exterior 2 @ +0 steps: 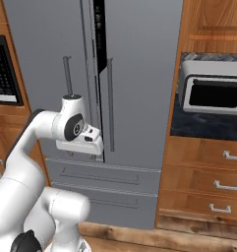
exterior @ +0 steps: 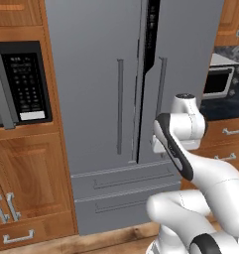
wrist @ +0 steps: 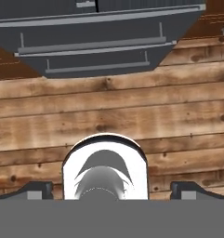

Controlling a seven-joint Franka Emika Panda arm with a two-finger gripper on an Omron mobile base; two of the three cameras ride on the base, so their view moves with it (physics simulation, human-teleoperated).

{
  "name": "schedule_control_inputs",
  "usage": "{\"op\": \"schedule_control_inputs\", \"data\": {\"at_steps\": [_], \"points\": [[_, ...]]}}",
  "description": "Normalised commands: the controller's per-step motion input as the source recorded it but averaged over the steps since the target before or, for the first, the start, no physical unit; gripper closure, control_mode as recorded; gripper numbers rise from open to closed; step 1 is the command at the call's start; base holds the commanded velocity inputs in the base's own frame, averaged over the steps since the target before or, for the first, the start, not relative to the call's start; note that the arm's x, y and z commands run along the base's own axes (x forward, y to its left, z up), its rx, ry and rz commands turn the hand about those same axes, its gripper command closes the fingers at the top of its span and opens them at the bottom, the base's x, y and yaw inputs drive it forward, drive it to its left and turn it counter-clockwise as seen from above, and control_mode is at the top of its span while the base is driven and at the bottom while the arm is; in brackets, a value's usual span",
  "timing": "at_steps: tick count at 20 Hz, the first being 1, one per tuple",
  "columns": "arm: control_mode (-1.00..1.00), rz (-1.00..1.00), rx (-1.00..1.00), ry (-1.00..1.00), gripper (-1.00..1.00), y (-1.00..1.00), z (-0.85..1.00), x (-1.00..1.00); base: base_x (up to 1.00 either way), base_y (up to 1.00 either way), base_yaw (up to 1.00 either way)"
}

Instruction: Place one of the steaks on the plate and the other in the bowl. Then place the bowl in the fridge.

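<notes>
Hand view: fingers spread wide, empty, above bare wood floor, fridge drawer edges seemingly just beyond.

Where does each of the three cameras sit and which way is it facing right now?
Left base view: behind the arm to its left, facing the fridge; arm rises lower right.
Right base view: behind to its right, same fridge; arm rises lower left.
Hand view: on the hand, looking down at the wood floor and fridge drawers; open gripper at the bottom.
Both base views share the fridge, its closed doors and the microwave.
</notes>
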Motion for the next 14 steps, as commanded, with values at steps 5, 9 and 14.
{"op": "schedule_control_inputs", "data": {"at_steps": [5, 9, 14], "points": [[-1.0, 0.06, -0.07, -0.36, -1.0, 0.06, 0.22, 0.62, 0.0, 0.0, 0.0], [-1.0, 0.03, -0.06, -0.5, -1.0, -0.05, 0.19, 0.92, 0.0, 0.0, 0.0], [-1.0, 0.11, 0.0, -0.33, -1.0, -0.24, 0.08, 0.73, 0.0, 0.0, 0.0]]}}
